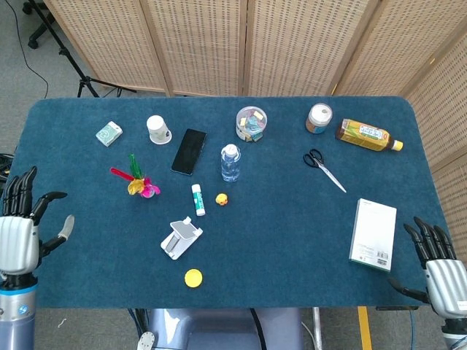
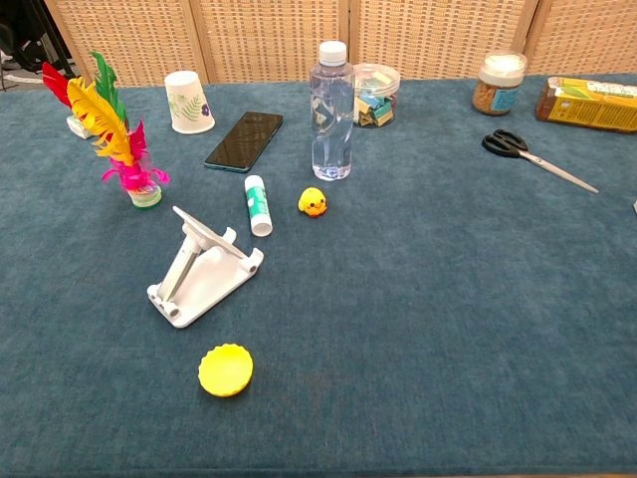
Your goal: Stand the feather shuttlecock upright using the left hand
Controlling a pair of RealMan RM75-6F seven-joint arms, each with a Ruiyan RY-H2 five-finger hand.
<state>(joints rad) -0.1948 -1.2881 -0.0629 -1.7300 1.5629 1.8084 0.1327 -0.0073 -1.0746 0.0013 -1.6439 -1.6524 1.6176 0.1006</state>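
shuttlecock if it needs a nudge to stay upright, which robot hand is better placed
Left. The left robot hand is open at the table's left edge, on the same side as the shuttlecock. The right robot hand is open at the near right corner.

matt blue cloth table, glossy phone, clear plastic bottle

- Feather shuttlecock: red, yellow, green and pink feathers, greenish base.
- Table: dark teal cloth.
- Phone: black.
- Cap: yellow.
- Paper cup: white, with what looks like a floral print.
- Scissors: black handles.
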